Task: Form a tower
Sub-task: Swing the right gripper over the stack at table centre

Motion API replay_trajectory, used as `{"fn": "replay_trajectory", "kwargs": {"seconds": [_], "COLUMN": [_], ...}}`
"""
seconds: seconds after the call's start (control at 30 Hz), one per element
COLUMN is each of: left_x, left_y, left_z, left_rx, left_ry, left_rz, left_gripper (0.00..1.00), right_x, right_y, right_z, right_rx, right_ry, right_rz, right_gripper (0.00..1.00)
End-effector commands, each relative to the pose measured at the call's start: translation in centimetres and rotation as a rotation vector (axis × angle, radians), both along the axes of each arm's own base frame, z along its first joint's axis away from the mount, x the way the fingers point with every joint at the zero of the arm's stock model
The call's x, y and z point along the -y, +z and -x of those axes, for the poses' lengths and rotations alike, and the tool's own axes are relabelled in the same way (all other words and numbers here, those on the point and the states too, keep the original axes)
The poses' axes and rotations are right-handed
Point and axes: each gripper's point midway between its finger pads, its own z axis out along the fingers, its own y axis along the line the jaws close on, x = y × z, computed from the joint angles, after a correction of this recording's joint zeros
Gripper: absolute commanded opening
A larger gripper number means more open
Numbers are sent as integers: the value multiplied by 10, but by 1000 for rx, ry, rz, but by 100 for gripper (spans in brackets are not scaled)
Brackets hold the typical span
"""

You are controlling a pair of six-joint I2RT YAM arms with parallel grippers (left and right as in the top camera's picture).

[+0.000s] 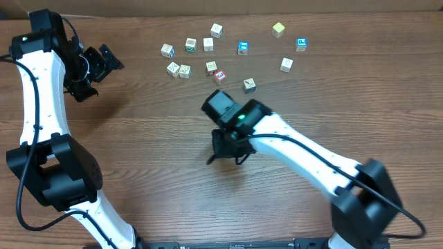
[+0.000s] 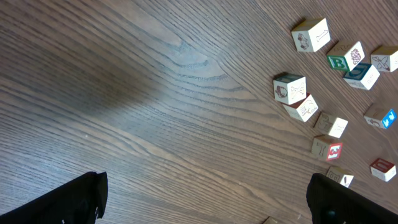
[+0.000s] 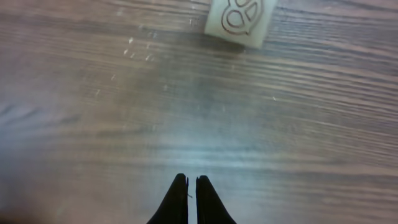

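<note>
On the bench [image 1: 138, 138], cubes [image 1: 208, 44] lay scattered, none stacked; right end effector [image 3: 191, 179] was closed empty, left end effector [image 1: 99, 75] wide.

**Legible marks: just a few, all on toy cubes**

Left wrist view: the green-letter cube [image 2: 339, 62] shows a clear "B". The teal-letter cube [image 2: 362, 76] touching it has prob. a "U" or "J", can't tell which. The red-print cube [image 2: 329, 149] reads approx. "3" or "E", unclear. The blue-mark cube [image 2: 381, 117] and the red-mark cube [image 2: 383, 169] are too small to read.

Right wrist view: the top-edge cube [image 3: 239, 18] has a dark outlined curly sign, maybe "8" or "B", partly cut off.

Overhead: prints on the scattered cubes [image 1: 208, 44] are too small to read.
</note>
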Motion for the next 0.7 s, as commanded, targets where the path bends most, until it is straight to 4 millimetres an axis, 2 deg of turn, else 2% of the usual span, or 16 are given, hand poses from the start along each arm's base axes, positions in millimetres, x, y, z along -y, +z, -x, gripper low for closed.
{"fn": "replay_trajectory", "kwargs": {"seconds": [0.0,0.2,0.4,0.67], "left_x": [3,3,3,3], "left_y": [6,6,6,6], "left_z": [-3,-3,-3,-3], "left_rx": [24,24,24,24], "left_ry": [-25,-25,-25,-25], "left_rz": [-4,-4,-4,-4], "left_gripper": [100,100,99,100], "right_x": [3,16,11,16], "right_y": [-14,-20,-21,-36], "right_z": [-9,-24,-32,-25], "right_rx": [13,85,122,106], "right_ry": [-137,-256,-260,-249], "right_rz": [41,106,80,97], "right_gripper": [4,4,4,4]}}
